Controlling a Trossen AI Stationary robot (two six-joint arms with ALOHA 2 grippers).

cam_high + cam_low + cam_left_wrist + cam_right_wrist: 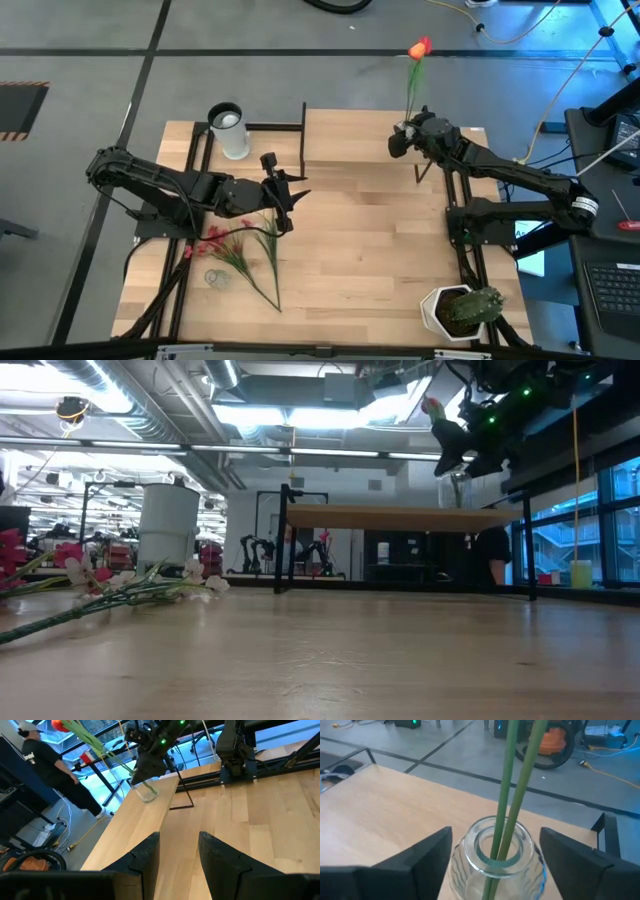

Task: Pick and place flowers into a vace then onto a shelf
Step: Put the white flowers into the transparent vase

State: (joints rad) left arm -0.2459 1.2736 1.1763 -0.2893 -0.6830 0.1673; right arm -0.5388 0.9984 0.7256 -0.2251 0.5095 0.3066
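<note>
The glass vase stood on the shelf, near its far right corner, with tulip stems rising from its mouth to an orange-red tulip bloom beyond the shelf's back edge. Judged from this arrangement, the task was partly complete: some flowers were in the vase and the vase was on the shelf, while loose flowers, red and white sprigs, lay on the tabletop well to the front left of the shelf, waiting to be moved.

The right gripper was at the vase, its fingers spread apart on either side of the glass neck; the vase sat between them, and whether the pads touched the glass could not be told. The left gripper hovered over the tabletop just in front of the shelf's left end, close beside the loose flowers, with its fingers parted and nothing between them. A white cylinder stood just left of the shelf, and a potted cactus well in front of its right end.
</note>
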